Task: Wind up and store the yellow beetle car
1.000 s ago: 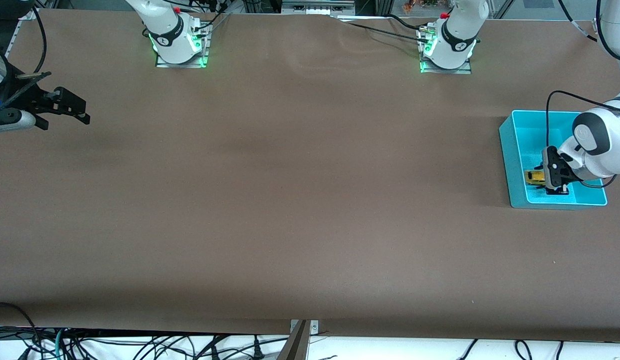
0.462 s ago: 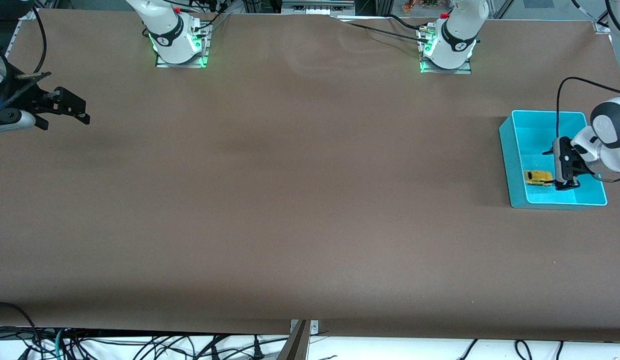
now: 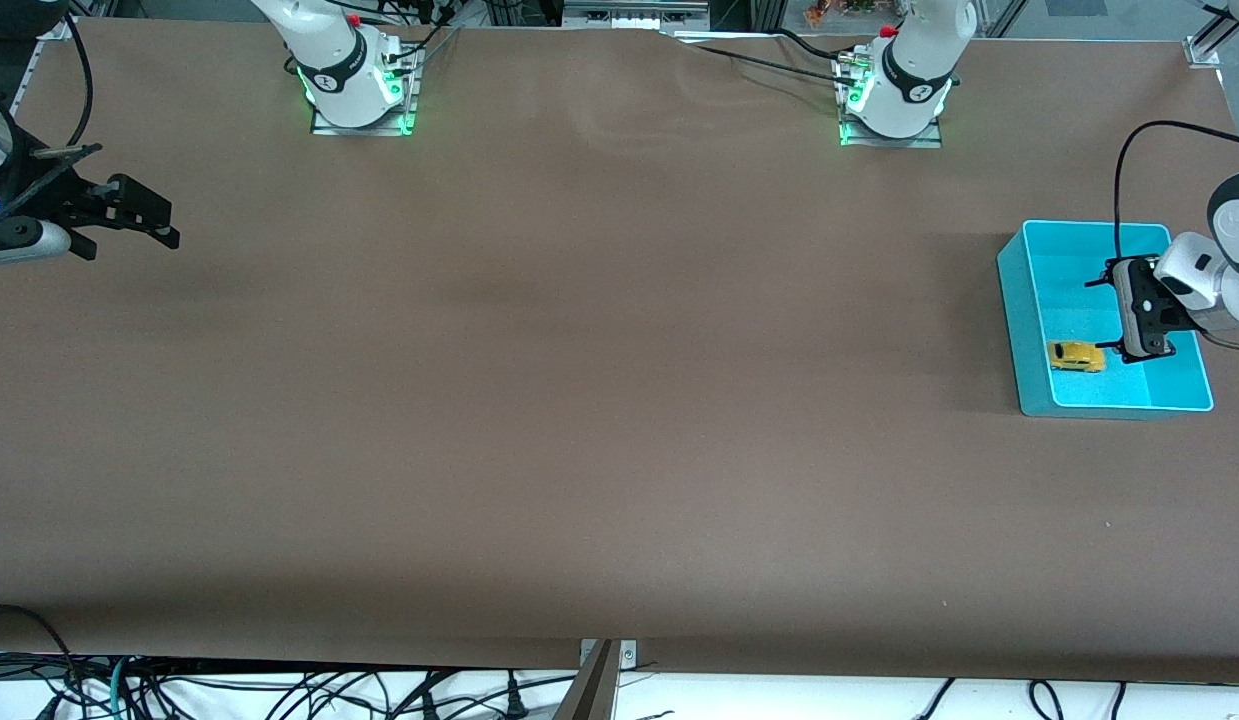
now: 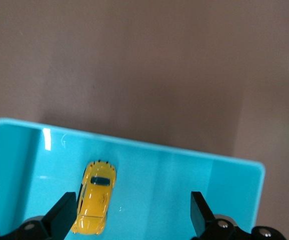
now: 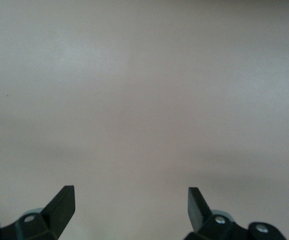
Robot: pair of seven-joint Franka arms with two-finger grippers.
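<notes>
Left wrist view: the yellow beetle car (image 4: 95, 205) lies in the turquoise bin (image 4: 237, 175) below the released, empty left pincer (image 4: 133, 214), well clear of the raised fingertips; right pincer (image 5: 130, 205) waits released over the desk (image 5: 144, 90).

The yellow beetle car (image 3: 1076, 356) is a tiny rounded toy with dark windows. It sits upright on its wheels on the floor of a turquoise bin (image 3: 1023, 300) at the left arm's end of the table.
</notes>
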